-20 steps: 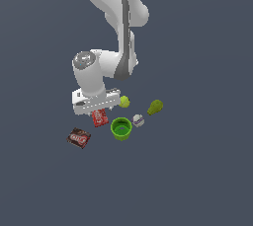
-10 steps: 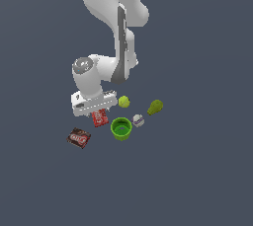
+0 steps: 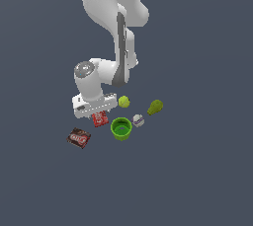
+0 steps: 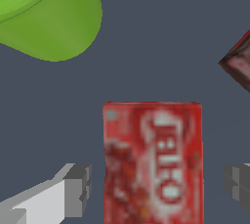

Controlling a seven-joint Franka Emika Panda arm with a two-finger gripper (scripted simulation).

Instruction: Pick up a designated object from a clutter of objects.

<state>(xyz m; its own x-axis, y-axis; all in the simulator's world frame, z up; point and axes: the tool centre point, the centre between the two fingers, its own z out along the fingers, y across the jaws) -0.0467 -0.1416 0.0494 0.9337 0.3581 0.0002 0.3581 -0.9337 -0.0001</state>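
Since a second ago the gripper [image 4: 157, 185] has sunk lower over the red box [image 3: 100, 119], its jaws now spread to either side of the box without touching it. The box lies flat on the surface [image 3: 197, 170], just beside the one green cup [image 3: 121, 128]. Around it I count one dark brown box [image 3: 79, 138], one yellow-green ball [image 3: 124, 101], one pear-shaped fruit [image 3: 155, 107] and one small grey-white ball [image 3: 138, 120].

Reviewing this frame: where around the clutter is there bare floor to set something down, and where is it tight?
Bare floor lies all around the group: beyond the brown box toward the exterior view's left, below the green cup, and right of the pear. It is crowded between the red box, cup, grey ball and yellow-green ball, where the gripper straddles the red box.
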